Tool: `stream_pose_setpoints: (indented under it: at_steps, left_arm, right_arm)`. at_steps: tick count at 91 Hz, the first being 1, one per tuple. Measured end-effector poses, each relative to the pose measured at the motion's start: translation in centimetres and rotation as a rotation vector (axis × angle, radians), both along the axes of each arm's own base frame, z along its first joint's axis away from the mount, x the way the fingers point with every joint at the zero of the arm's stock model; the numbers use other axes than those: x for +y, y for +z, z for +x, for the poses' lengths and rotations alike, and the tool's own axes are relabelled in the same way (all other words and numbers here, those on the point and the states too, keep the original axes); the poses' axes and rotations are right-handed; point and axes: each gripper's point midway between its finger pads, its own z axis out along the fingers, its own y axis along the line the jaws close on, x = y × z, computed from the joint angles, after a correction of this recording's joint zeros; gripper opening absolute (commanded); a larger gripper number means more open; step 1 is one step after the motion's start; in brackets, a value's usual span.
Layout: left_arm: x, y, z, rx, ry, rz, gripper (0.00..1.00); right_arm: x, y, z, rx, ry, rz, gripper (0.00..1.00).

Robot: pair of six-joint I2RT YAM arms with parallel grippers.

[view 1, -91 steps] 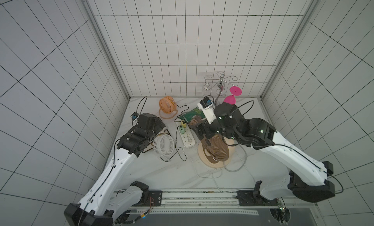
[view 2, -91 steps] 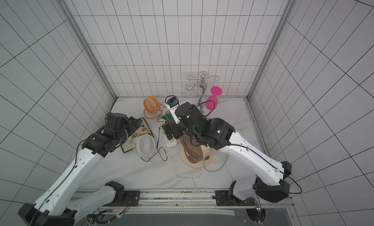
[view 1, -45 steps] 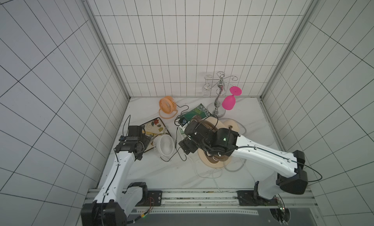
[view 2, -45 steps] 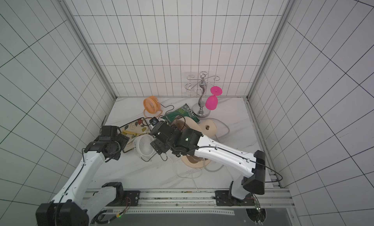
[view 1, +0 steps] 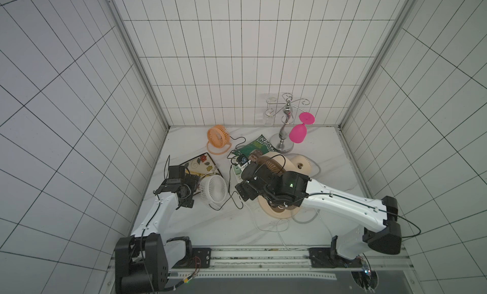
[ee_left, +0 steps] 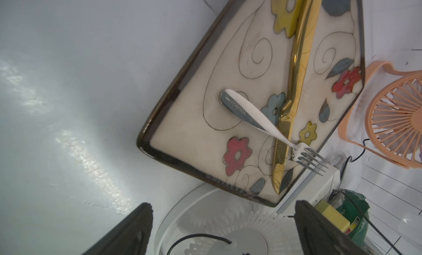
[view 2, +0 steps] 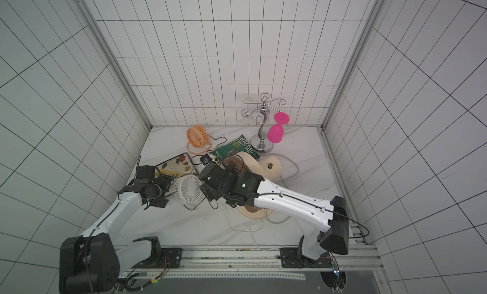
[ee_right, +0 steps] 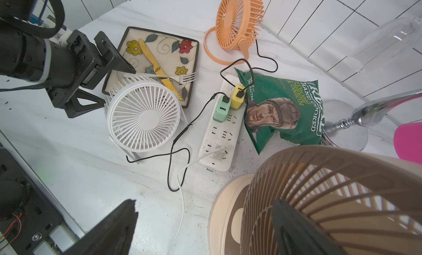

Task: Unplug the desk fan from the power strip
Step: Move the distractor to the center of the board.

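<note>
Showed the power strip point(ee_right: 219, 137) as a long, flat white bar, sockets facing up, lying on the marble table point(ee_right: 68, 162) between the white fan point(ee_right: 143, 116) and the green chip bag point(ee_right: 280, 109). Carried a mint adapter point(ee_right: 221, 109) and a yellow adapter point(ee_right: 237, 97) at the far end, and a white plug point(ee_right: 218, 151) at the near end. Ran lengthwise from the orange fan point(ee_right: 237, 20) toward the robot's rail. Caught the right gripper point(ee_right: 205, 228) above, spread wide and empty. Found the left gripper point(ee_left: 223, 228) also wide, over the white fan's edge, gripping nothing.
</note>
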Motion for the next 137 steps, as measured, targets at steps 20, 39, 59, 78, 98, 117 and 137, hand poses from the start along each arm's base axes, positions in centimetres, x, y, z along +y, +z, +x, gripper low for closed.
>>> stream_pose_setpoints:
  at_steps: [20, 39, 59, 78, 98, 117, 137]
  left_arm:
    - [0.4, -1.6, 1.8, -0.008, 0.05, -0.088, 0.98]
    - [-0.4, -2.4, 2.8, -0.015, 0.066, -0.165, 0.98]
    - [-0.3, -2.3, 4.4, -0.063, 0.084, -0.198, 0.93]
    - [1.3, -2.5, 6.5, -0.094, 0.124, -0.196, 0.84]
    - [3.2, -2.7, 8.9, -0.124, 0.146, -0.177, 0.7]
    - [4.5, -3.1, 9.5, -0.123, 0.17, -0.149, 0.62]
    - [6.9, -3.2, 10.1, -0.127, 0.211, -0.13, 0.61]
  right_arm:
    - [0.0, 0.7, 0.1, -0.013, -0.006, 0.023, 0.96]
    - [0.0, 0.9, 0.3, -0.02, -0.01, 0.031, 0.96]
    - [0.0, 0.9, 0.3, -0.023, -0.012, 0.032, 0.97]
    - [0.0, 0.9, 0.4, -0.027, -0.016, 0.03, 0.97]
    - [0.0, 0.8, 0.4, -0.027, -0.018, 0.025, 0.96]
    - [0.1, 0.4, 0.5, -0.028, -0.021, 0.013, 0.96]
    - [0.3, -0.2, 0.7, -0.026, -0.027, -0.003, 0.96]
